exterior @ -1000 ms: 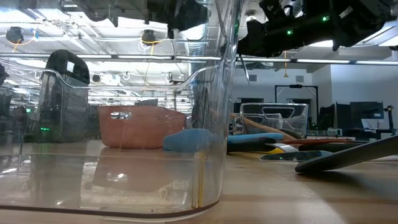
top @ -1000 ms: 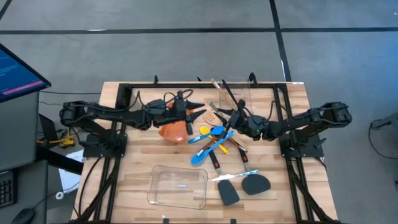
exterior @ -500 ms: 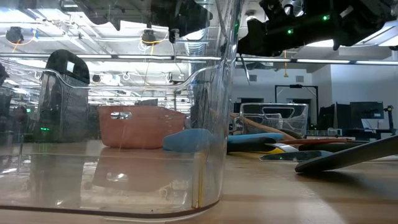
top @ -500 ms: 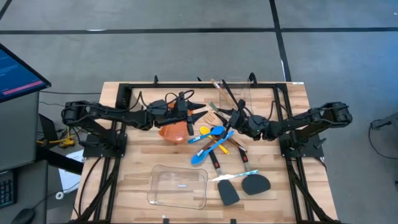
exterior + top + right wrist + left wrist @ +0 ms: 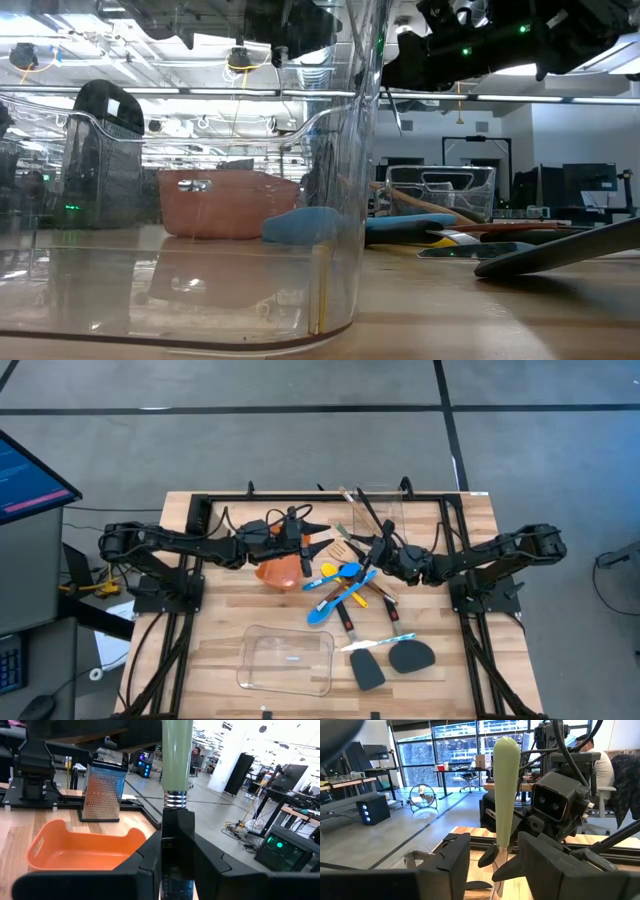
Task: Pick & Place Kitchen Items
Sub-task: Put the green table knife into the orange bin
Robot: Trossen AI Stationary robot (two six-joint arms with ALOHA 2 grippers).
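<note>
The left gripper (image 5: 312,542) is positioned above the table (image 5: 220,622) at the far edge of the orange bin (image 5: 279,571), with its fingers (image 5: 451,854) spread apart on either side of a pale green tool handle (image 5: 506,790) without touching it. The right gripper (image 5: 381,556) is positioned over the utensil pile (image 5: 345,588) at table centre and is pinching that same tool: in the right wrist view the pale green handle and its ribbed metal collar (image 5: 176,800) rise directly from between the pressed jaws. The tool stands upright, above the table and between the two grippers. Below the grippers lie the remaining kitchen items: blue spoons (image 5: 340,572), a wooden slotted turner (image 5: 341,550) and dark-handled tools. Two black spatulas (image 5: 390,660) lie nearer the front edge, beside a clear rectangular container (image 5: 288,660). A metal box grater (image 5: 101,790) stands behind the orange bin.
</note>
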